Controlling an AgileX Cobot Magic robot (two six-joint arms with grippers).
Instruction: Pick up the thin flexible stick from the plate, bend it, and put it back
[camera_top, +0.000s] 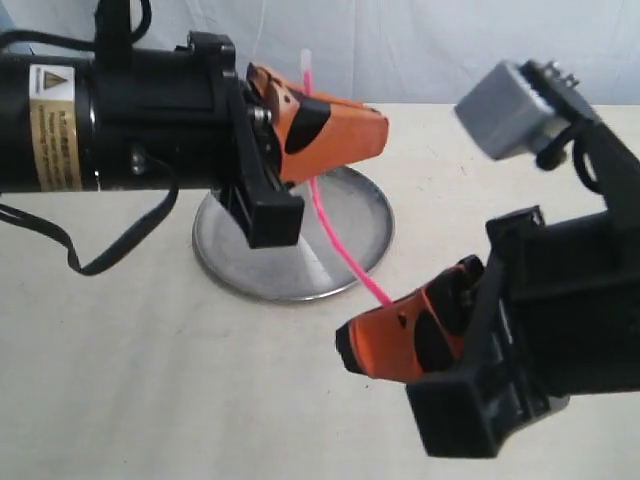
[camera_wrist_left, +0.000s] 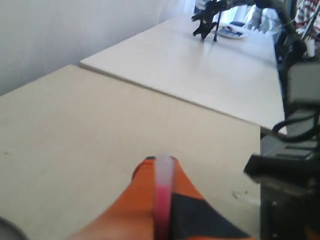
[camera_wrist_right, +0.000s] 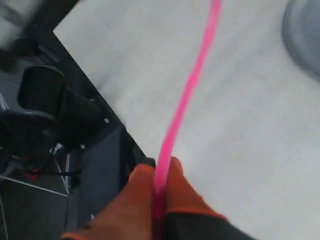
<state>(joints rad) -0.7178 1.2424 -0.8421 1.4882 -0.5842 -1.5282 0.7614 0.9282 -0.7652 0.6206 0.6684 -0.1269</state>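
Observation:
The thin pink stick (camera_top: 335, 240) is held in the air above the silver plate (camera_top: 240, 262), curving gently between my two grippers. My left gripper (camera_top: 340, 125) is shut on the stick near its upper part, and the pale whitish end (camera_top: 306, 60) pokes up past the orange fingers. In the left wrist view that whitish end (camera_wrist_left: 163, 172) lies between the shut orange fingers (camera_wrist_left: 142, 200). My right gripper (camera_top: 375, 345) is shut on the lower end, in front of the plate. In the right wrist view the pink strand (camera_wrist_right: 187, 95) rises from the pinched fingers (camera_wrist_right: 135, 195).
The plate's rim (camera_wrist_right: 302, 35) shows at one corner of the right wrist view. The beige table's edge (camera_wrist_right: 100, 100) drops to dark equipment beside it. A second table (camera_wrist_left: 200, 75) stands beyond a seam. A grey camera block (camera_top: 505, 105) rides on my right arm.

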